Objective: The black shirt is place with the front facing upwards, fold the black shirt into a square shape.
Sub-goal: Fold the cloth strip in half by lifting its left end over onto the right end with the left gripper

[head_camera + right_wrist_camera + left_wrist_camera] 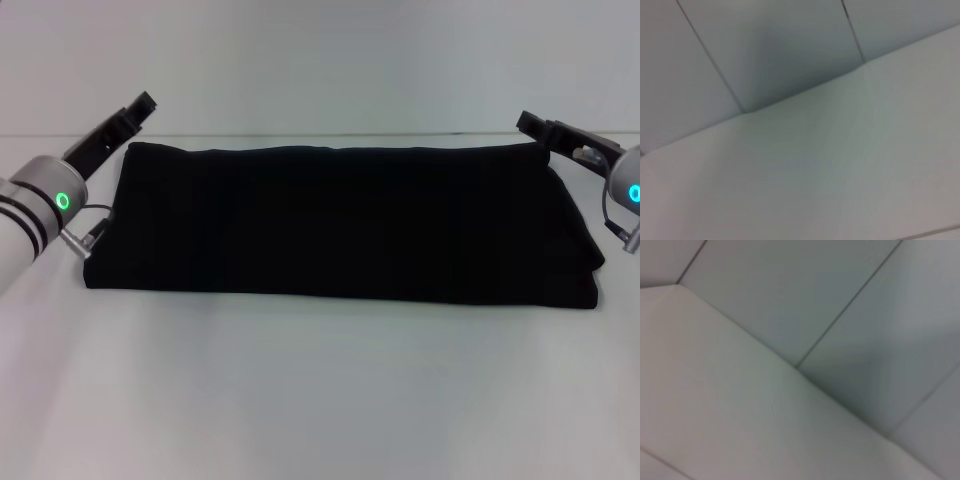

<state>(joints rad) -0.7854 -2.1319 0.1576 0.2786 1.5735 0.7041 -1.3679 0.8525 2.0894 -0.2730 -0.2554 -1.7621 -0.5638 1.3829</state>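
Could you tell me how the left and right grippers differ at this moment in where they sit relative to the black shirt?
The left gripper is at the black shirt's far left corner, its arm reaching in from the near left. The right gripper is at the far right corner. More of the left arm shows than of the right, which is cut off at the frame edge. Both sit at the folded shirt's far edge, tips pointing away from the robot, the left wrist showing a green light and the right a blue one.

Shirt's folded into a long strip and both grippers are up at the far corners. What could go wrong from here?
1. The black shirt is a wide band, not a square; it needs a crosswise fold, and its stacked layers could slide apart.
2. The right end looks looser, so a pinch by the right gripper may catch only some layers.
3. The left gripper sits off the cloth; neither wrist view shows the shirt, so grasps can't be confirmed there.
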